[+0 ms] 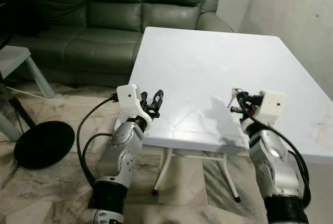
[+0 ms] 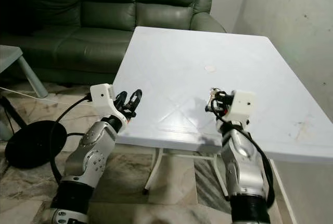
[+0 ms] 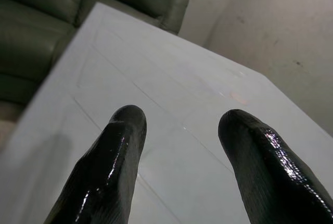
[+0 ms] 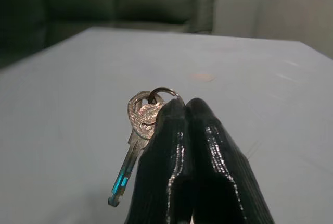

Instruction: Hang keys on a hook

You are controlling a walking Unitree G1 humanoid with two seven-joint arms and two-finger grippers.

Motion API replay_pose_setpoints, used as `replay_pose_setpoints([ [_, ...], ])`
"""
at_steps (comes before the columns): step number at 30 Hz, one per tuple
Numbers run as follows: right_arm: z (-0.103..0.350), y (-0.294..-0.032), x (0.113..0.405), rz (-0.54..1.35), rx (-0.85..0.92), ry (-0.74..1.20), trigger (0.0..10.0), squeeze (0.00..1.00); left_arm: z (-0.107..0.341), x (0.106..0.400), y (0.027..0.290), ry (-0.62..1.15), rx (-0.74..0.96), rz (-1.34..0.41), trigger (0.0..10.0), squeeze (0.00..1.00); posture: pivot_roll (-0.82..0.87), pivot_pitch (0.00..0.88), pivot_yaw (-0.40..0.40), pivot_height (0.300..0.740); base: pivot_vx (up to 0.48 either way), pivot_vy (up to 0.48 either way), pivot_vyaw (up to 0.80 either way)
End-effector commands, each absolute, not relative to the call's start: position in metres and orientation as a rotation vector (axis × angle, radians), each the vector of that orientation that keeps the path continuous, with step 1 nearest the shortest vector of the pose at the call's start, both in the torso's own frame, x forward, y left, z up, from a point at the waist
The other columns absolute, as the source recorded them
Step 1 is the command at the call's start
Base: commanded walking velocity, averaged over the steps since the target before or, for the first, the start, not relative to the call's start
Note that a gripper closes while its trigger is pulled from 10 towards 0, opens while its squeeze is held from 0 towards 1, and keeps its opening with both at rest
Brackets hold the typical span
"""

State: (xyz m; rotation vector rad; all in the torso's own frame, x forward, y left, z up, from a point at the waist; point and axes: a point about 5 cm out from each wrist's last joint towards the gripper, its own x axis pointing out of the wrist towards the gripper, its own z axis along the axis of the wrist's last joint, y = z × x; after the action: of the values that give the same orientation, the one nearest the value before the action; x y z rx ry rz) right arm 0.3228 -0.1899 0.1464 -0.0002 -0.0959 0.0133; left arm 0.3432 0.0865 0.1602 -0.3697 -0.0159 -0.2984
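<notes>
Keys pinched in the right gripper above the table

Keys point(image 4: 139, 130) are hanging from a small metal ring that the right gripper point(image 4: 184, 110) is pinching between its two black fingers, which are pressing tightly together on it. One silver key is dangling down beside the fingers (its tip is catching a bluish glint), clear of the white table point(image 1: 208, 52) underneath. In the head views the right gripper point(image 1: 237, 102) is hovering over the near right part of the table with the keys point(image 1: 232, 97) at its tip. The left gripper point(image 1: 154, 103) is sitting at the table's near left edge, its fingers point(image 3: 112, 161) spreading well apart with nothing between them. A green sofa point(image 1: 104, 21) is standing just behind the table, and a round black base point(image 1: 44, 143) is resting on the marble floor to the left.
</notes>
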Motion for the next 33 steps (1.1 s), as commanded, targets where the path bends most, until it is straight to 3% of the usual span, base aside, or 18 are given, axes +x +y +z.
replay_pose_setpoints([
  [1, 0.147, -0.191, 0.321, 0.021, 0.004, -0.093, 0.0, 0.00, 0.160, 0.345, 0.085, -0.018, -0.355, -0.311, 10.0, 0.00, 0.02, 0.007, -0.060, 0.740, 0.000, 0.000, 0.00],
  [6, 0.150, -0.208, 0.318, -0.054, 0.105, -0.084, 0.0, 0.00, 0.161, 0.348, 0.091, -0.038, -0.344, -0.293, 10.0, 0.00, 0.01, 0.008, -0.061, 0.740, 0.000, 0.000, 0.00],
  [10, 0.162, -0.208, 0.316, -0.041, 0.073, -0.150, 0.0, 0.00, 0.164, 0.349, 0.093, -0.067, -0.337, -0.283, 10.0, 0.00, 0.00, 0.008, -0.059, 0.740, 0.000, 0.000, 0.00],
  [23, 0.179, -0.182, 0.292, -0.022, 0.057, -0.300, 0.0, 0.00, 0.174, 0.336, 0.112, -0.163, -0.394, -0.267, 10.0, 0.00, 0.01, 0.000, -0.057, 0.740, 0.000, 0.000, 0.00],
  [24, 0.177, -0.180, 0.282, -0.002, 0.082, -0.304, 7.7, 0.00, 0.172, 0.330, 0.118, -0.166, -0.419, -0.251, 10.0, 0.00, 0.00, 0.000, -0.054, 0.740, 0.000, 0.000, 0.00],
  [25, 0.176, -0.179, 0.279, 0.003, 0.083, -0.304, 7.7, 0.00, 0.170, 0.328, 0.119, -0.166, -0.427, -0.245, 10.0, 0.00, 0.00, 0.000, -0.054, 0.740, 0.000, 0.000, 0.00],
  [26, 0.175, -0.178, 0.276, 0.005, 0.077, -0.299, 10.0, 0.00, 0.169, 0.325, 0.121, -0.167, -0.428, -0.240, 10.0, 0.00, -0.01, 0.000, -0.051, 0.740, 0.000, 0.000, 0.00],
  [33, 0.142, -0.186, 0.258, -0.065, 0.063, -0.152, 10.0, 0.00, 0.154, 0.313, 0.141, -0.135, -0.430, -0.184, 10.0, 0.00, -0.02, 0.000, -0.023, 0.740, 0.000, 0.000, 0.00],
])
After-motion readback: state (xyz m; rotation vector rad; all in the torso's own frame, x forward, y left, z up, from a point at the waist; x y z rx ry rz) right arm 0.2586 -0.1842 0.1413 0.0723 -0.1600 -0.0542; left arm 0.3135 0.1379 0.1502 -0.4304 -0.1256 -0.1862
